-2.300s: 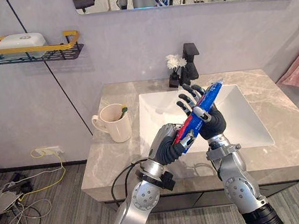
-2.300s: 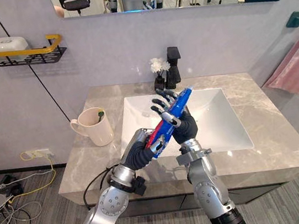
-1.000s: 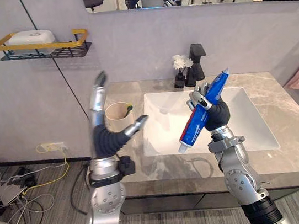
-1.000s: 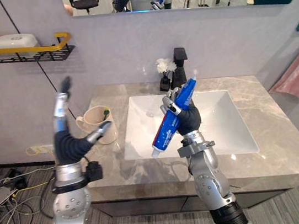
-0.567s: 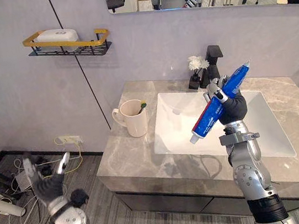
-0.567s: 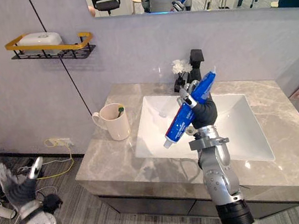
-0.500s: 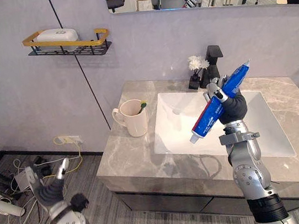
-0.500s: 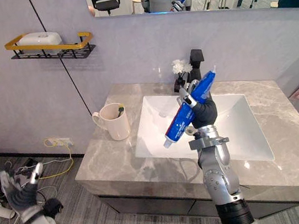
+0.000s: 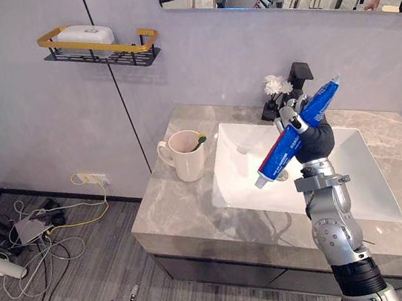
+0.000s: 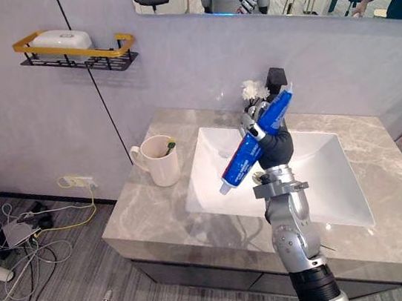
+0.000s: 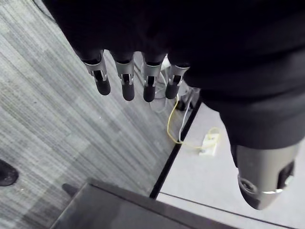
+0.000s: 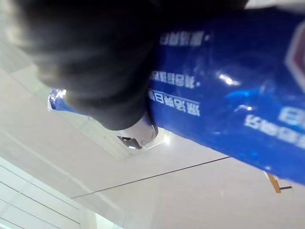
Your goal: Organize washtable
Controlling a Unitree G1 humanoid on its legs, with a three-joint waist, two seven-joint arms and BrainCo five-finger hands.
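The right robot hand (image 9: pixel 312 142) is raised over the sink (image 9: pixel 239 182), fingers curled round a blue toothpaste tube (image 9: pixel 278 156). The tube slants, with its cap end low toward 8 o'clock and its flat end high toward 2 o'clock. The left robot hand (image 11: pixel 125 78) hangs low by the floor, fingers straight and holding nothing.

At 9 o'clock from the raised hand a cream mug (image 9: pixel 185 159) stands on the surface (image 9: pixel 180 217), with a toothbrush (image 9: pixel 198 142) already in it. I judge the tidying partly done: the tube is lifted but not yet set down, and the mug looks its likely home.

The black faucet (image 9: pixel 297 78) at 12 o'clock is partly covered by the tube. The arm hides part of the basin, so anything lying there cannot be made out. The right wrist view shows the grip up close.
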